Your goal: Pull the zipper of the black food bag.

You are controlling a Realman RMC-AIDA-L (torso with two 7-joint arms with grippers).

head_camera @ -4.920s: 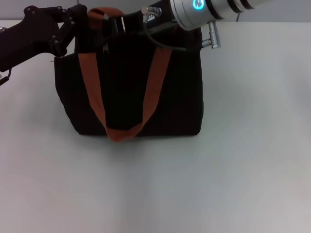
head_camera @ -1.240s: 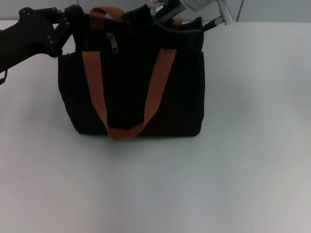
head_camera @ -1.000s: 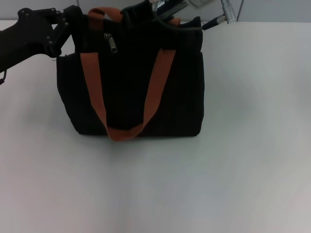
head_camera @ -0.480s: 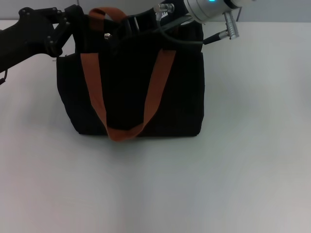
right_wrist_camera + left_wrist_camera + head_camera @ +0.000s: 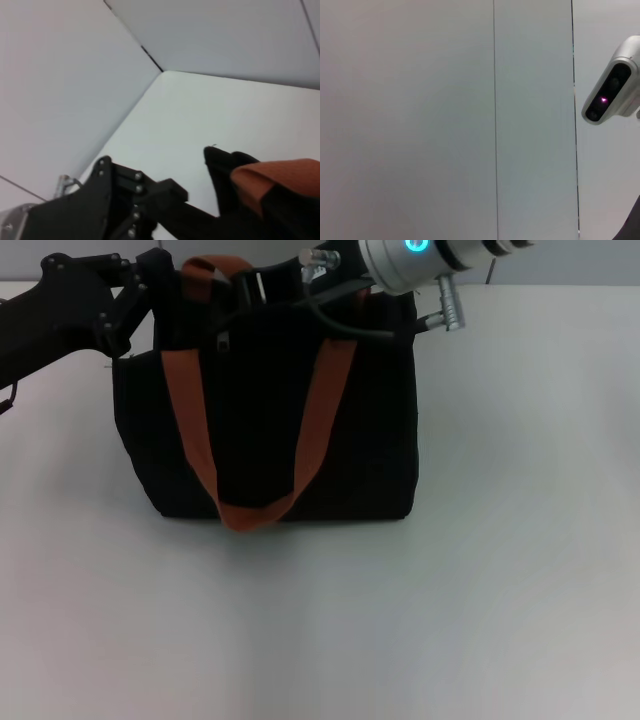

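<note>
The white tabletop [image 5: 480, 570] carries the bag [image 5: 265, 430], a boxy black tote standing upright near the far edge, left of centre. An orange-brown strap [image 5: 250, 510] hangs in a loop down its near face, and a second strap [image 5: 210, 265] rises at the top rim toward the bag's left corner; the right wrist view shows that strap [image 5: 272, 182] and the bag's corner [image 5: 225, 165] against the tabletop [image 5: 200, 120]. The left arm reaches in from the left edge, and its black pincer [image 5: 150, 285] sits at the bag's upper left corner, touching the rim; its fingers are clamped on the fabric. The same pincer [image 5: 130, 205] shows dark and close in the right wrist view. The right arm comes in from the far right over the bag's top, its silver wrist with a lit blue ring above the rim. The right pincer [image 5: 262, 285] is at the top edge near the zipper [image 5: 222, 340]; its fingers are lost against the black fabric, so their state cannot be told. The silver pull tab shows just below the rim, beside the left strap.
</note>
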